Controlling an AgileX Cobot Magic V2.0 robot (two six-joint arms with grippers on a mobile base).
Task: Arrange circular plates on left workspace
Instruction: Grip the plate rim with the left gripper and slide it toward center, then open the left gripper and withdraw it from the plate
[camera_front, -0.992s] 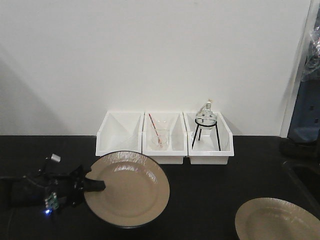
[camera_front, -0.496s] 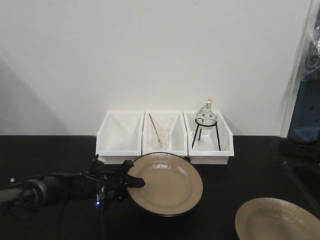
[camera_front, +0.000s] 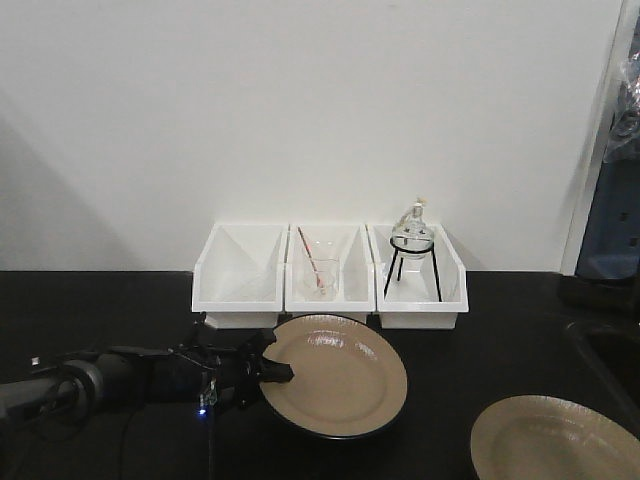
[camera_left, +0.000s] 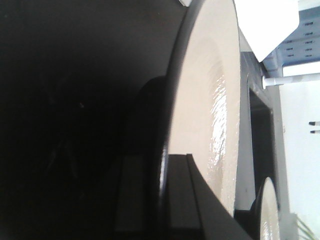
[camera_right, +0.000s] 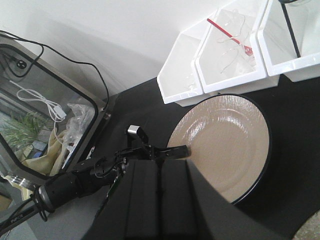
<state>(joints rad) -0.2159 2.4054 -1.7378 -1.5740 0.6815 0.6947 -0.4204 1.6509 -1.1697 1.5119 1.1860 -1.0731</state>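
One tan round plate (camera_front: 340, 375) with a dark rim lies nearly flat, low over the black benchtop (camera_front: 80, 300), just in front of the white bins. My left gripper (camera_front: 272, 373) is shut on its left rim. The left wrist view shows this plate (camera_left: 210, 100) edge-on with the fingers (camera_left: 175, 200) clamped on the rim. It also shows in the right wrist view (camera_right: 225, 145). A second matching plate (camera_front: 555, 440) lies on the bench at the front right. It also shows in the left wrist view (camera_left: 267, 215). My right gripper (camera_right: 160, 167) is shut and empty, pointing towards the held plate from a distance.
Three white bins (camera_front: 240, 275) stand in a row against the wall. The middle one holds a glass beaker with a red stirrer (camera_front: 318, 268), the right one a flask on a black tripod (camera_front: 412, 250). A sunken sink basin (camera_front: 610, 350) is at the far right. A glass-fronted box (camera_right: 30, 100) stands at the left.
My left gripper has carried the plate from the left side rightward to in front of the bins, then lowered it slightly. The second plate has not moved.
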